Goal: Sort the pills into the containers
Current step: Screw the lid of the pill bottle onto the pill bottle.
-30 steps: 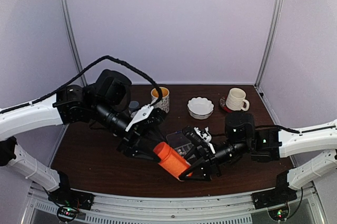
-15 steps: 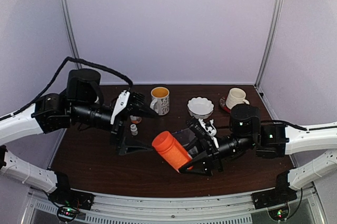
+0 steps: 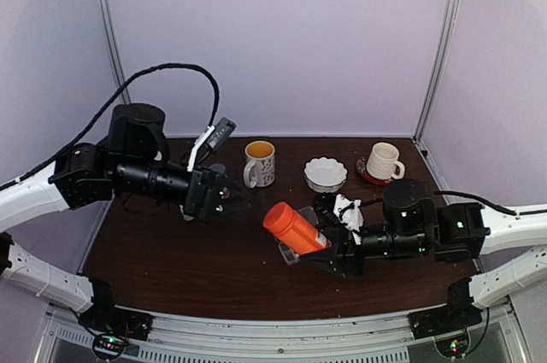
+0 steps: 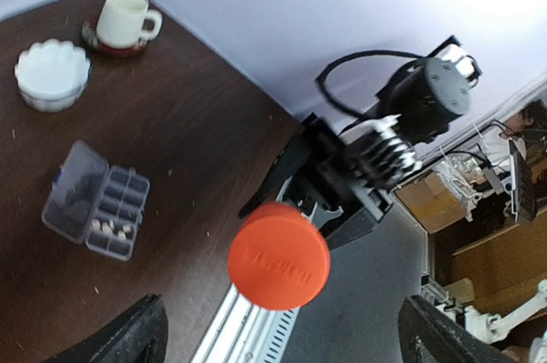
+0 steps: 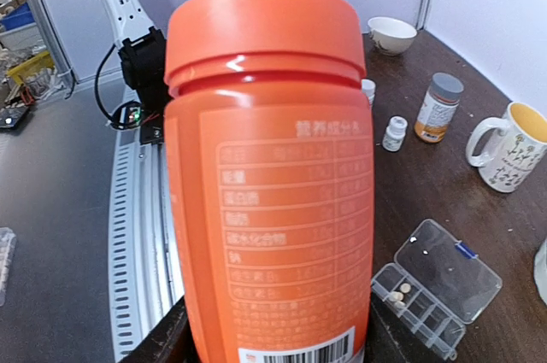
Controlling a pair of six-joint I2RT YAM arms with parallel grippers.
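**A:** What's on the left?
**B:** The left gripper, hanging over the left half of the table. Its wrist view shows the fingers spread wide with nothing between them.
**A:** And right of it?
**B:** A yellow-lined mug at the far edge. Then comes the orange bottle, tilted, its cap pointing left.
**A:** What holds it?
**B:** The right gripper, clamped round the bottle's lower body.
**A:** Where's the pill box?
**B:** The pill box lies mid-table with its lid swung open. From above, the bottle hides most of it. A few pale pills sit in compartments of one row.
**A:** Further right?
**B:** A white bowl and a white mug, both at the far edge.
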